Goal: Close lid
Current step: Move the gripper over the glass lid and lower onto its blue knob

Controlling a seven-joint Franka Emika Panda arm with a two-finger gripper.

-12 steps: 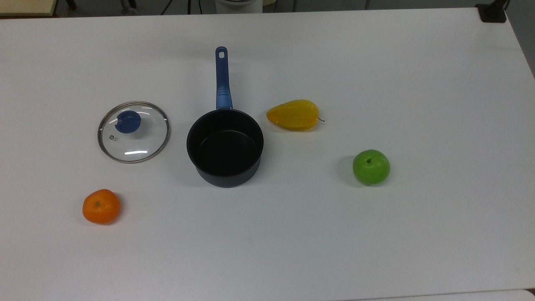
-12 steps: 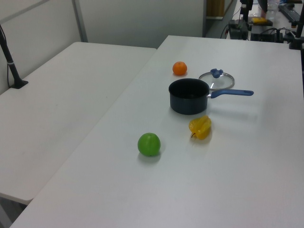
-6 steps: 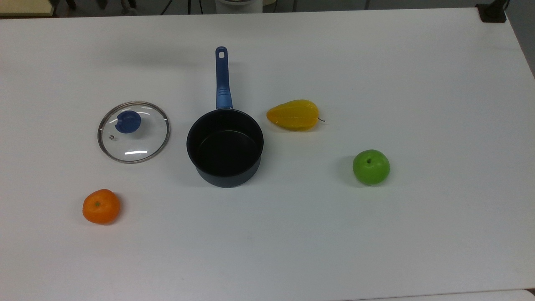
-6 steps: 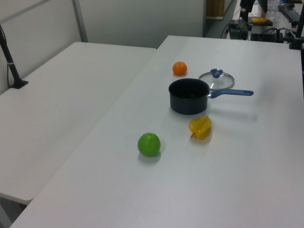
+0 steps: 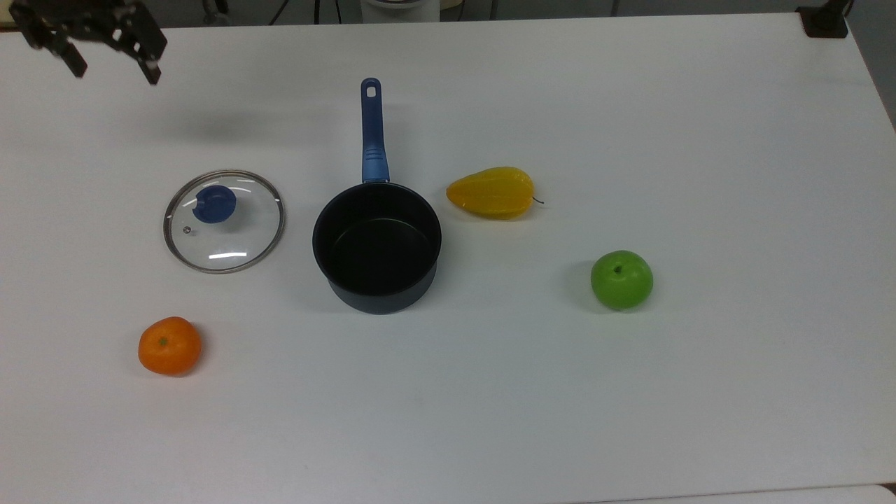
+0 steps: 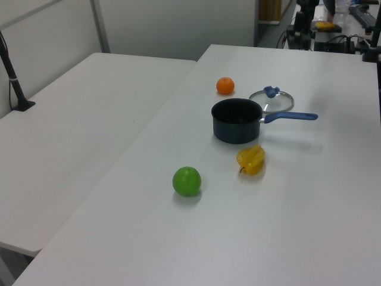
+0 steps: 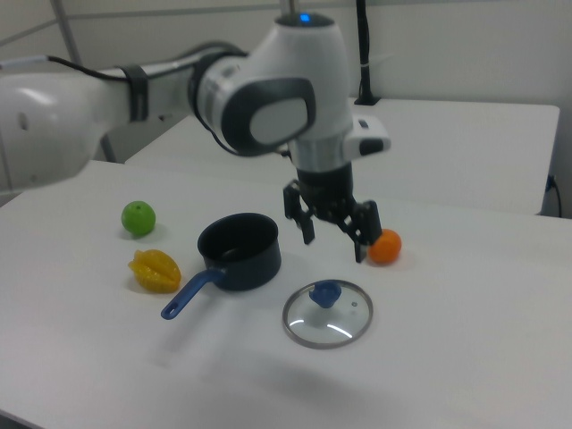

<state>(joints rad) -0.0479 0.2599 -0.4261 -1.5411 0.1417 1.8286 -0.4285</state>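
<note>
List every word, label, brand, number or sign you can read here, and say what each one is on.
There is no readable text.
The lid, the saucepan, the orange, the green apple and the yellow fruit bear no print, and neither do the table and the gripper.
The arm shows a small blue light on top, but no lettering.

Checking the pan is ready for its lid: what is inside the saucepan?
Nothing: the saucepan shows a bare dark floor in the top view. Its near inner wall is hidden by the rim in the right view. The lid lies flat beside it.
</note>
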